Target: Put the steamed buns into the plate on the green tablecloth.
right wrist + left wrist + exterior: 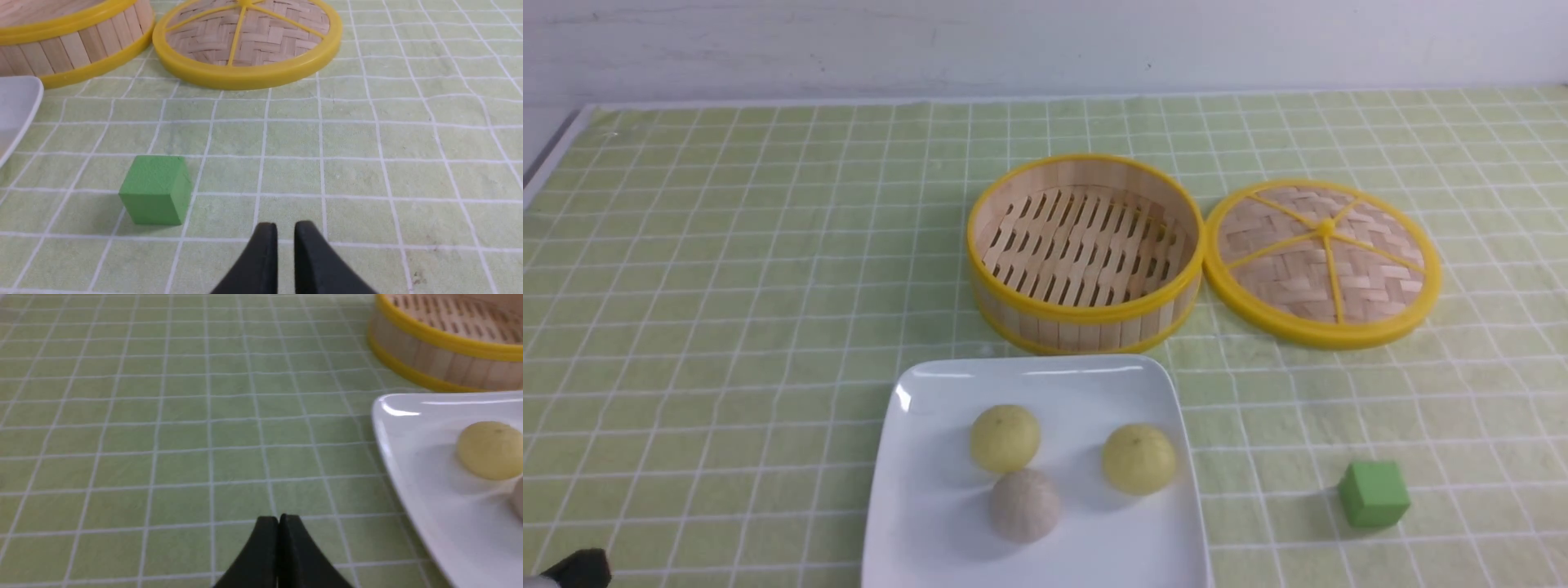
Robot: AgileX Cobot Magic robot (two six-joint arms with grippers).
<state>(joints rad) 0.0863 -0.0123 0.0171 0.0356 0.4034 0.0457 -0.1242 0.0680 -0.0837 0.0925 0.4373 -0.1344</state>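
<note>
White square plate [915, 523] on the green tablecloth [727, 286] already holds all three steamed buns [1025, 504], so with left gripper [278, 519] closed empty and right gripper [285, 227] slightly parted, nothing seems left.

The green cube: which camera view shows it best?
The right wrist view: the green cube is large and sharp there, with its top and two sides visible. The front view shows it small, right of the plate. The left wrist view misses it.

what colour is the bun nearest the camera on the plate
Greyish off-white, unlike the two yellow ones; the grey bun shows best in the front view.
</note>
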